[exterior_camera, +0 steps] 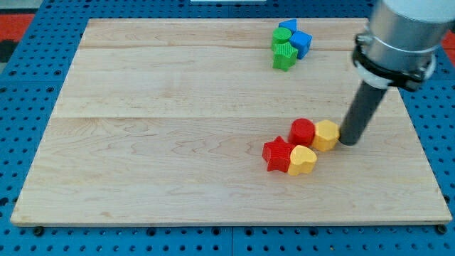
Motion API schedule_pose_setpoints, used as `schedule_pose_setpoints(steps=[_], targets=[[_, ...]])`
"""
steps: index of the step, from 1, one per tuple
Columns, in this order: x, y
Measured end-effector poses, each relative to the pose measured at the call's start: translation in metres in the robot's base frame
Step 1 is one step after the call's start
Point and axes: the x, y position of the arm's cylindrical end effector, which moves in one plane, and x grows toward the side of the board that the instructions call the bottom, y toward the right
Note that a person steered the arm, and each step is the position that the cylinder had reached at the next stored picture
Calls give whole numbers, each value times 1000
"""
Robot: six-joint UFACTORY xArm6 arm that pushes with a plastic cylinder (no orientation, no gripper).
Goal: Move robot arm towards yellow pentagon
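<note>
The yellow pentagon (327,134) lies right of the board's middle, touching a red round block (303,131) on its left. My tip (349,141) stands just to the right of the yellow pentagon, touching or nearly touching its right side. Below them a red star (278,153) and a yellow heart-shaped block (303,161) lie side by side.
At the view's top a cluster holds two green blocks (284,51) and two blue blocks (298,40), packed together. The wooden board (142,142) rests on a blue pegboard surface. The arm's grey body (398,32) hangs over the top right corner.
</note>
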Motion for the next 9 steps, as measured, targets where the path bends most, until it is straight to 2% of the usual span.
schedule_pose_setpoints(steps=[2, 3, 4, 5, 7, 8, 9], targets=[[-34, -37], [-34, 13], [-16, 17], [-15, -12], [-51, -50], [-57, 20], [-38, 38]])
